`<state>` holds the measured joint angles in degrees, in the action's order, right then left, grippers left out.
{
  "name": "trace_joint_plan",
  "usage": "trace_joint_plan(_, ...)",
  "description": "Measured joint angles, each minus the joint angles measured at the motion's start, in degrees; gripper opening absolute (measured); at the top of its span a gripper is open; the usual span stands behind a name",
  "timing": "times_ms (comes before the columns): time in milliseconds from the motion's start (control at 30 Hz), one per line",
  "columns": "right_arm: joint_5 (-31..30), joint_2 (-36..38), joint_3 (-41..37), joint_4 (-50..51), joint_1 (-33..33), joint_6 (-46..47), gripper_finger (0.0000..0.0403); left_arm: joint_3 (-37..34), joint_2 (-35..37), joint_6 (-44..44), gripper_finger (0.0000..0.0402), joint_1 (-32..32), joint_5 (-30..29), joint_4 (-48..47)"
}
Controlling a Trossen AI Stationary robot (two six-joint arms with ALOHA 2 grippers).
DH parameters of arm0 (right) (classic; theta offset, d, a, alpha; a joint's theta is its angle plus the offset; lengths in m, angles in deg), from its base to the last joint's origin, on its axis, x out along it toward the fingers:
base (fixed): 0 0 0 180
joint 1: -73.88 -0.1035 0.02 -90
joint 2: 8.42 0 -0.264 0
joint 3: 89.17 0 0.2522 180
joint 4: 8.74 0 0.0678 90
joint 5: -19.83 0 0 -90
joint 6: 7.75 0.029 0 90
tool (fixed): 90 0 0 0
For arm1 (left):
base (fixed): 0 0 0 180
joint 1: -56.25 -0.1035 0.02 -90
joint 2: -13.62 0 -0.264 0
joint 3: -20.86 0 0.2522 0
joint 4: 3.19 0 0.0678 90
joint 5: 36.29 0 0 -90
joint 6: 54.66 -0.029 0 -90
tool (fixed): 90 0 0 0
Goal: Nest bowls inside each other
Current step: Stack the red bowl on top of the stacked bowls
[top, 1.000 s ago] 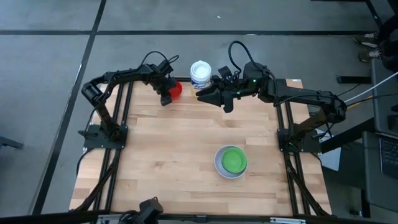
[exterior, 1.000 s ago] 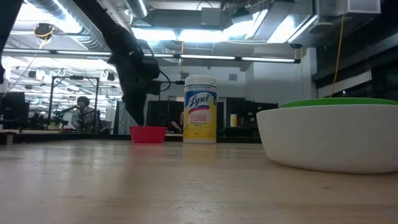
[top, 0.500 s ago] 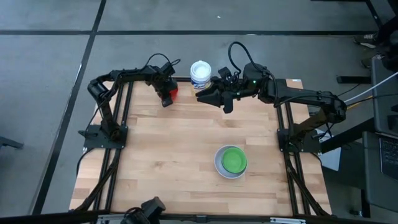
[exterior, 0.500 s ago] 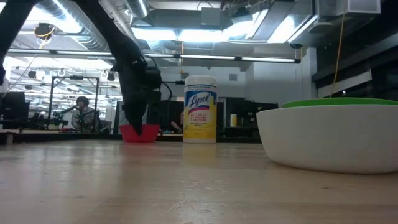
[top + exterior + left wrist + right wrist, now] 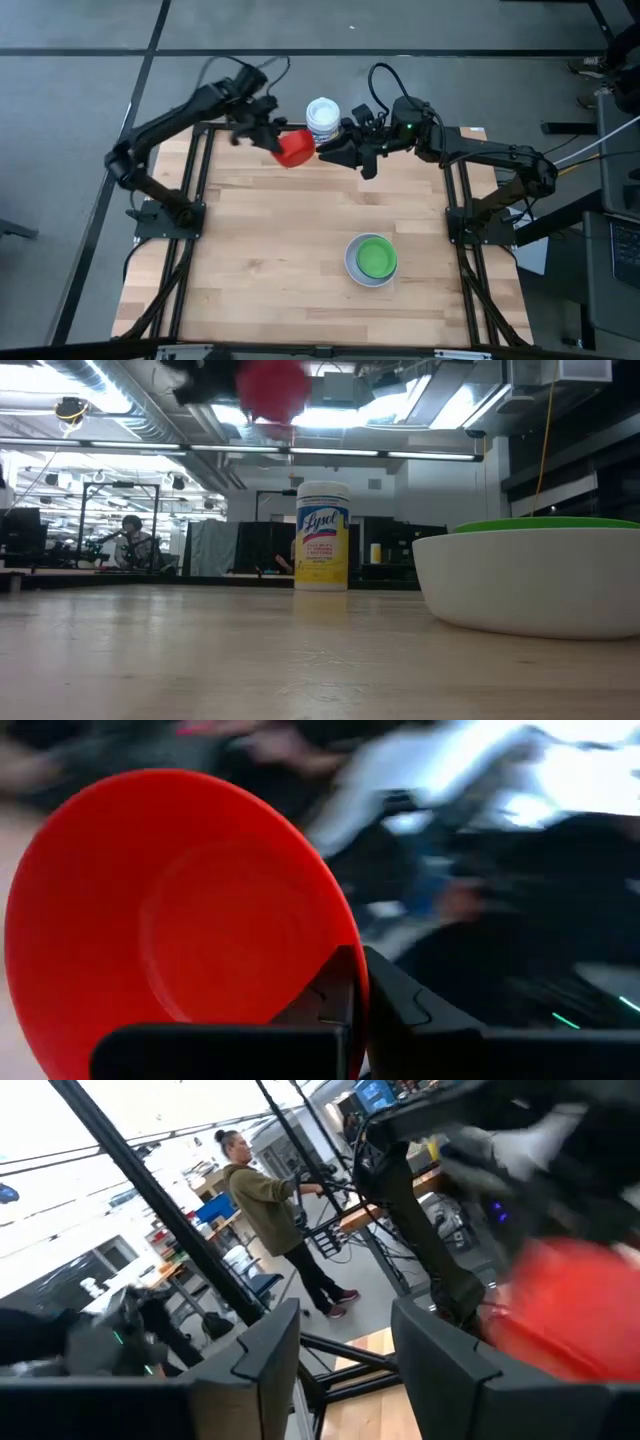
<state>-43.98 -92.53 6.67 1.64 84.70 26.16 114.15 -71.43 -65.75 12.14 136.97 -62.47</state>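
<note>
The red bowl [image 5: 293, 148] hangs high above the table's far edge, next to the white tub with a yellow label [image 5: 322, 118], with my left gripper [image 5: 277, 139] shut on it. In the low view the red bowl [image 5: 272, 388] is a blur far above the tabletop. The green bowl [image 5: 376, 256] sits inside the white bowl [image 5: 352, 262], which stands on the table right of centre. My right gripper [image 5: 335, 152] hovers open just right of the red bowl, nothing between its fingers [image 5: 270, 1350]. My left gripper pinches the red bowl's rim [image 5: 352, 960], with one finger inside the bowl and the other finger [image 5: 400, 1010] outside its wall. The fingers reach out level. The bowl is lifted clear of the table and tipped on its side, its hollow [image 5: 200, 920] facing the wrist camera.
The tub [image 5: 322, 536] stands at the table's far edge between the two grippers. The white bowl [image 5: 535, 575] fills the near right of the low view. A person [image 5: 265, 1200] stands in the room beyond the table.
My left gripper has shut on the red bowl at the table's far left and swung up and toward the right, tipping from pointing down to level. The bowl has left the table and turned onto its side.
</note>
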Motion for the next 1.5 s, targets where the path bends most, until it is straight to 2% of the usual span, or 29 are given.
trace_joint_plan(100,2.00,0.00,-0.01,-1.15,0.45,-0.11,0.0169,1.80,4.93,8.69,0.0003,2.94,6.56,7.23)
trace_joint_plan(300,6.72,-0.02,-0.04,-5.71,1.32,0.17,0.0176,2.20,9.69,25.97,0.0003,12.69,6.88,23.21)
trace_joint_plan(533,14.29,-0.02,-0.04,-12.27,1.74,3.31,0.0178,2.25,9.39,38.75,0.0002,24.05,5.89,40.25)
trace_joint_plan(800,19.99,-0.07,-0.04,-14.20,-0.80,5.13,0.0176,4.06,7.24,39.90,0.0002,27.68,2.75,45.61)
trace_joint_plan(1133,20.08,-3.18,-0.04,-14.30,-3.64,6.14,0.0180,4.06,5.33,41.47,0.0002,27.88,0.80,51.58)
trace_joint_plan(1500,22.97,-3.81,0.00,-23.59,-3.76,11.20,0.0165,4.04,4.53,41.72,0.0002,28.39,0.53,52.84)
